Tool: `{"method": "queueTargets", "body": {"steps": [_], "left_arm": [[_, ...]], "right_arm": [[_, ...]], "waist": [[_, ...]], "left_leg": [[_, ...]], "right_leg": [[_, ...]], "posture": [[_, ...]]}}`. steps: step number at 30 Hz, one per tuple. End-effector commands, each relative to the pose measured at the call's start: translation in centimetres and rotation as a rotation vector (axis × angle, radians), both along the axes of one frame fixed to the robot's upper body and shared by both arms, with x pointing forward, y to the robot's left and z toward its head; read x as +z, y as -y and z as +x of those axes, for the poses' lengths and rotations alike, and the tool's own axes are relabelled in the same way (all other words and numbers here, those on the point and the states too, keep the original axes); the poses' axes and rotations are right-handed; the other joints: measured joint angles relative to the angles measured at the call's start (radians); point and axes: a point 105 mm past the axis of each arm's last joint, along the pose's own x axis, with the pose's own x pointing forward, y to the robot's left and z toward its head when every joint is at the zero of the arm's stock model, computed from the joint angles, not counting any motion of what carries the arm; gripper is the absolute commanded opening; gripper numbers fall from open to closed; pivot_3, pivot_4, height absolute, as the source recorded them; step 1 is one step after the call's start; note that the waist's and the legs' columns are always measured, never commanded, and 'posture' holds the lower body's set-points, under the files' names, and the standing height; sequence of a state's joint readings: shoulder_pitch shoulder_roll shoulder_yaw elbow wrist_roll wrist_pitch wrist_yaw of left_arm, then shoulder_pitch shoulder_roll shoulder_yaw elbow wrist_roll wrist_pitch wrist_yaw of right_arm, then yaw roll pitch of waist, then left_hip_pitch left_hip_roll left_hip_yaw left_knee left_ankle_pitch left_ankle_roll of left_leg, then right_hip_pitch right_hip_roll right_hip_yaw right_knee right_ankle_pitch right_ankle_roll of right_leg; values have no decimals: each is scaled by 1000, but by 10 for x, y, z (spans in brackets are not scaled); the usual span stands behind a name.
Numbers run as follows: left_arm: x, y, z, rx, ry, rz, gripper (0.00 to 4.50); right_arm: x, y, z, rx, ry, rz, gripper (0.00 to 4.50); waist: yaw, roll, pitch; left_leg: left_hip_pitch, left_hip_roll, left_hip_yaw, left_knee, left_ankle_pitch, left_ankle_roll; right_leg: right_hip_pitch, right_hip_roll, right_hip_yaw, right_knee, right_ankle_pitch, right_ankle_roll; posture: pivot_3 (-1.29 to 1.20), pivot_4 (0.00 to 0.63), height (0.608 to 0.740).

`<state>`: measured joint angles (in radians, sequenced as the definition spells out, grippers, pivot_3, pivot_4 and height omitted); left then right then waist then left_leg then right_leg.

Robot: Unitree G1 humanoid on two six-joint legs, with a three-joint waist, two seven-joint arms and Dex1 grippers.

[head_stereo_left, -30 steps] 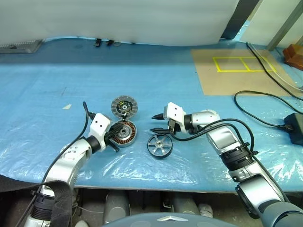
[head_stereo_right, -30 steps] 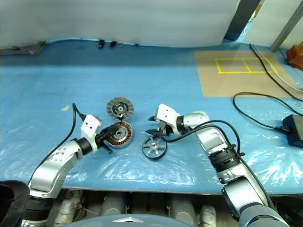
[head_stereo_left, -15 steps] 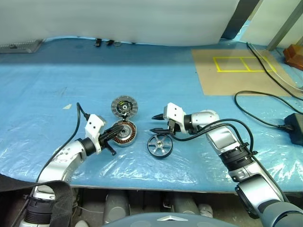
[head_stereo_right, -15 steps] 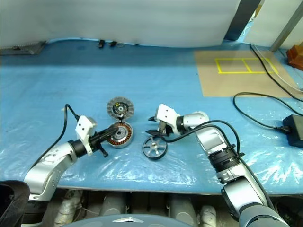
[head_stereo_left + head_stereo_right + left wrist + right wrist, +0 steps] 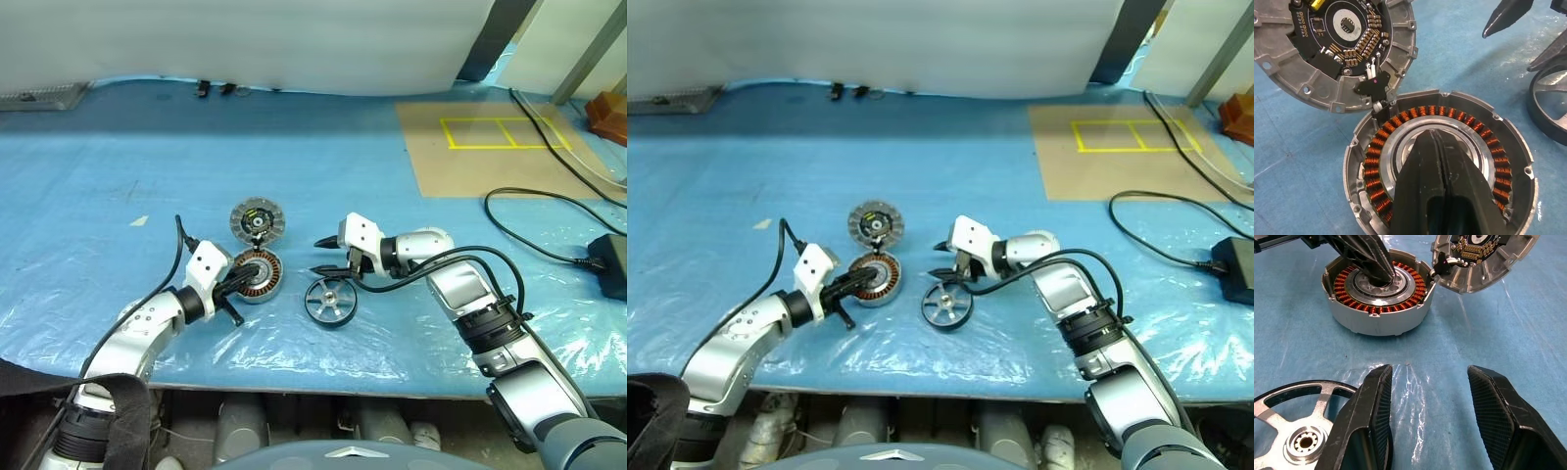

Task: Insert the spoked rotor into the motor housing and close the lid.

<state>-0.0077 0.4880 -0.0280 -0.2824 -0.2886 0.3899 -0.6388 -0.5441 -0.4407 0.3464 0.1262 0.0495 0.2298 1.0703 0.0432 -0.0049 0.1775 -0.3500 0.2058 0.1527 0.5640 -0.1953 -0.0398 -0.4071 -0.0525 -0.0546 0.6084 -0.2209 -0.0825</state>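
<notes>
Blue plastic-covered tabletop [image 5: 411, 323] is carrying all parts at centre frame. Motor housing [image 5: 258, 276] is sitting just below the lid [image 5: 257, 219] (touching at the rims). Left gripper [image 5: 1436, 147], fingers together, is resting in the housing's centre. Right gripper [image 5: 1427, 416], fingers apart, is hovering beside the spoked rotor [image 5: 330, 302].

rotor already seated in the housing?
No. The spoked rotor lies flat on the blue sheet beside the motor housing, whose copper windings are uncovered.
</notes>
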Motion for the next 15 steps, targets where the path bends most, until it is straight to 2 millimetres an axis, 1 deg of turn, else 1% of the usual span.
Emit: {"method": "queueTargets", "body": {"steps": [1,3,6,9,15], "left_arm": [[11,4,4,18,23,-71,9],[9,6,3,12,5,-72,9],[-4,5,0,2,-47,-14,9],[-10,5,-4,-18,-88,19,9],[-21,-6,-3,41,-152,65,9]], "right_arm": [[8,-4,-5,38,14,21,2491],[8,-4,-5,41,14,20,2491],[10,-5,-5,39,17,23,2491],[11,-5,-5,39,19,23,2491],[11,-5,-6,41,17,24,2491]], "waist": [[1,0,0],[1,0,0],[-1,0,0],[-1,0,0],[0,2,-1]], "left_leg": [[0,0,0,0,0,0],[-1,0,0,0,0,0],[0,0,0,0,0,0],[0,0,0,0,0,0],[0,0,0,0,0,0]], "right_leg": [[0,0,0,0,0,0],[0,0,0,0,0,0],[-1,0,0,0,0,0],[0,0,0,0,0,0],[1,0,0,0,0,0]], "posture": [[0,150,740],[0,150,740],[0,150,740],[0,150,740],[0,150,740]]}}
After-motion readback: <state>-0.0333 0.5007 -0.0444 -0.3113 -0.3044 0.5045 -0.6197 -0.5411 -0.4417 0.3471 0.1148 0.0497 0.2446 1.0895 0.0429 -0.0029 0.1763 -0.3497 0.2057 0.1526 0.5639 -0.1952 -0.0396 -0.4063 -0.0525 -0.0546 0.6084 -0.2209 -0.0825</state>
